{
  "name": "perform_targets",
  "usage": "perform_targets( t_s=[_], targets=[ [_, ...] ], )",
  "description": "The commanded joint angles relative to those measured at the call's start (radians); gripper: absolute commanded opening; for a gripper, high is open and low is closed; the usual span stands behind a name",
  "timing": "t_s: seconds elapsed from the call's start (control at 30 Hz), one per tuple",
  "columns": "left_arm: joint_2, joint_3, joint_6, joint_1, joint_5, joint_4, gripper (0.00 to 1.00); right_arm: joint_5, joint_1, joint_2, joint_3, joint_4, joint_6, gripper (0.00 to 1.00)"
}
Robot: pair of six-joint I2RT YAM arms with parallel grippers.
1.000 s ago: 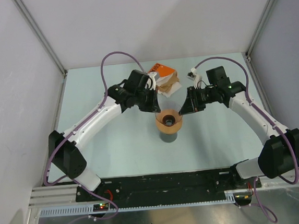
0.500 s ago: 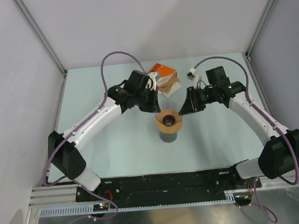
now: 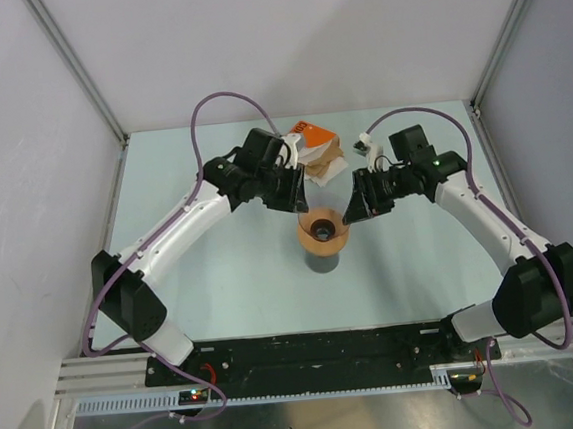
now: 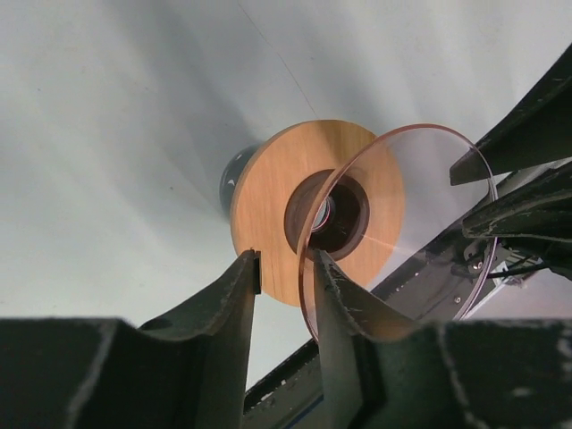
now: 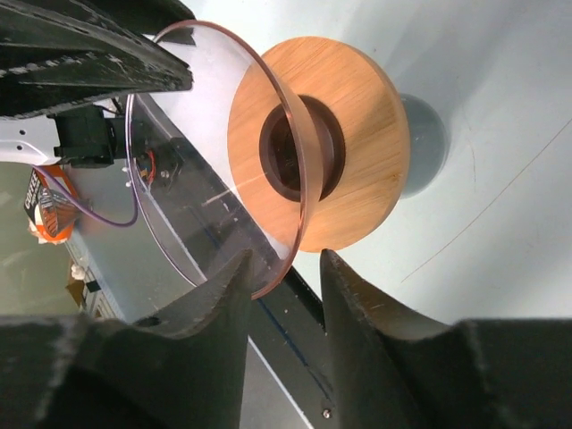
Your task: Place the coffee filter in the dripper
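Observation:
The dripper (image 3: 323, 226), a clear, faintly pink funnel, sits in a tan wooden ring (image 4: 268, 192) on a dark grey cup (image 3: 324, 262). My left gripper (image 3: 299, 204) is open at its far-left rim. In the left wrist view the gripper (image 4: 286, 264) straddles the dripper (image 4: 420, 206)'s rim, which lies against the right finger. My right gripper (image 3: 353, 212) is open at the right rim. In the right wrist view the gripper (image 5: 281, 264) has the dripper (image 5: 197, 179)'s rim between its fingers, untouched. No white coffee filter shows clearly.
An orange pack (image 3: 312, 132) with brown papers (image 3: 325, 164) lies at the back of the table, just behind the left wrist. White walls with metal posts close in the table on three sides. The arm bases stand at the near edge.
The left arm has shifted slightly back and left. The right gripper has stayed about where it was. The dripper, ring and cup have not moved.

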Motion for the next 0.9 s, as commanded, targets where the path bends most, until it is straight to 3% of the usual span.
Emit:
perform_targets(
  t_s=[0.0,0.17,0.33,0.47,0.7,0.87],
  targets=[
    [0.001,0.067,0.035,0.011,0.012,-0.001,0.39,0.038,0.007,0.029,0.047,-0.058,-0.023,0.46],
    [-0.005,0.066,0.032,0.032,0.050,-0.003,0.52,0.019,0.006,0.032,0.096,-0.071,-0.013,0.55],
    [-0.032,0.043,0.030,0.040,0.076,-0.008,0.54,0.001,0.006,0.026,0.118,-0.090,-0.008,0.57],
    [-0.042,0.007,0.028,0.041,0.082,-0.012,0.49,-0.010,0.008,0.026,0.122,-0.093,-0.002,0.58],
    [-0.020,-0.026,0.027,0.040,0.099,-0.012,0.36,-0.011,0.010,0.067,0.120,-0.094,-0.015,0.46],
    [-0.021,-0.019,0.037,0.045,0.107,-0.012,0.37,-0.016,0.006,0.072,0.123,-0.097,-0.014,0.46]
  ],
)
